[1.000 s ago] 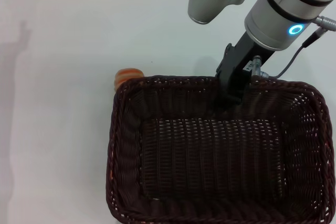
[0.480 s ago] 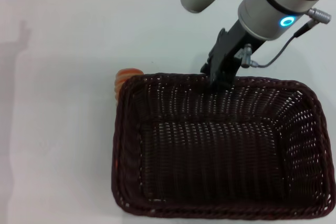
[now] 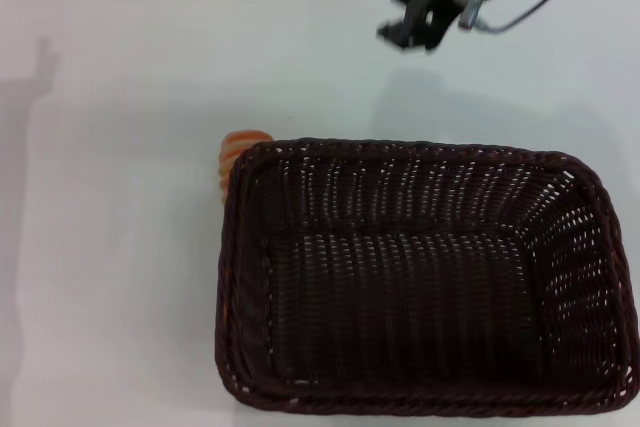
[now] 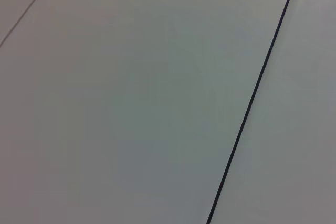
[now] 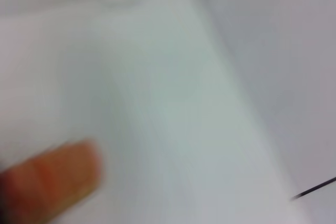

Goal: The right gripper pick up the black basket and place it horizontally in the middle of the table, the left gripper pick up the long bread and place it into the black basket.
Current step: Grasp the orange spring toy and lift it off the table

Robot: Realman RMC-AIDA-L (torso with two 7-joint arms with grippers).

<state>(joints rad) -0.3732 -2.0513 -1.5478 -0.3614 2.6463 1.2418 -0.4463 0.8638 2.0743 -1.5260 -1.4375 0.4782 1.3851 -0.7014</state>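
The black basket rests flat on the white table, its long axis running across the head view and its open side up, so the interior is free to receive a load from above. Nothing grips it. The right claw hangs in the air beyond the basket's far rim, well apart from it, with its fingers spread and empty; this clearance suggests the basket placement is complete and the right arm is out of the loading path. The long bread lies on the table just outside the basket's far-left corner, touching or nearly touching the braided rim; part of it is hidden behind that rim. In the right wrist view an orange blur is probably the same loaf. The left claw is not visible in any view, and its wrist camera shows only a plain pale surface with a dark seam. The remaining step appears to be the left-arm pick; the loaf's closeness to the rim may restrict finger access on that side.
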